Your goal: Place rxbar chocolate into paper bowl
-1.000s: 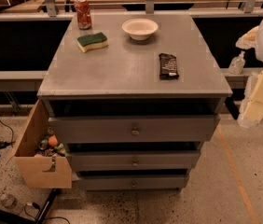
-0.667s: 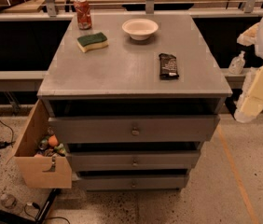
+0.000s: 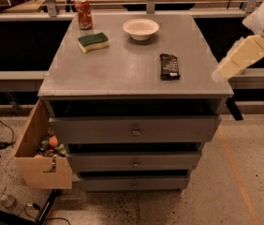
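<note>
rxbar chocolate flat near the worktop right edge, well apart from the paper bowl at back centre, bare surface between. Sponge and can back left. Pincer hangs just off the right edge, fully open, nothing visibly held

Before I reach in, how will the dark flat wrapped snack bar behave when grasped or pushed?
The dark flat snack bar lies flat on the grey cabinet top, so it would probably slide, not roll. It looks thin, so likely light; its wrapper may be slippery. The gripper hovers off the top's right edge.
</note>
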{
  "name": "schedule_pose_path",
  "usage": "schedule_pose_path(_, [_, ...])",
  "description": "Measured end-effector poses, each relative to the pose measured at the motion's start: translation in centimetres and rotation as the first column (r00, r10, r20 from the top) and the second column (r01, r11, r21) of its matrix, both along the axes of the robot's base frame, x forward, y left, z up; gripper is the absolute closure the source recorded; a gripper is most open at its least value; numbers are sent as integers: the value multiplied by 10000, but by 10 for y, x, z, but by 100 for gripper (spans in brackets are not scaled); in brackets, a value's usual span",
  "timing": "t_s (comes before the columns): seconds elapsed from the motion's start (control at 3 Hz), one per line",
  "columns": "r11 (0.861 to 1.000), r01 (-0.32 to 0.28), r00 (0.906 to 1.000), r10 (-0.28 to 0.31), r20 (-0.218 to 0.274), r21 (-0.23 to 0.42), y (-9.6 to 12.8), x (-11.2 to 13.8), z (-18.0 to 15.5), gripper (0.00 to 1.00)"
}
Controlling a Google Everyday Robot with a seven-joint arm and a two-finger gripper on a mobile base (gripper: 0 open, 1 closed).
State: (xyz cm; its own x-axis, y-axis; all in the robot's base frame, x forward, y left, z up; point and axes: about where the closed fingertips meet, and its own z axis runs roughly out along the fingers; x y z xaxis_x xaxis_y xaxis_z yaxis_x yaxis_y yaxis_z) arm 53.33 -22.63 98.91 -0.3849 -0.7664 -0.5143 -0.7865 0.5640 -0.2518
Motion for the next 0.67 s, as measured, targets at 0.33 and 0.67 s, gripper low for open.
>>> schedule_pose_path(0.33, [9807,1568,9872,-1590,94,1170,-10,54,3,0])
schedule_pose_path(0.67, [9496,2941,9554,-2891,-594,1085,-12,97,-10,0])
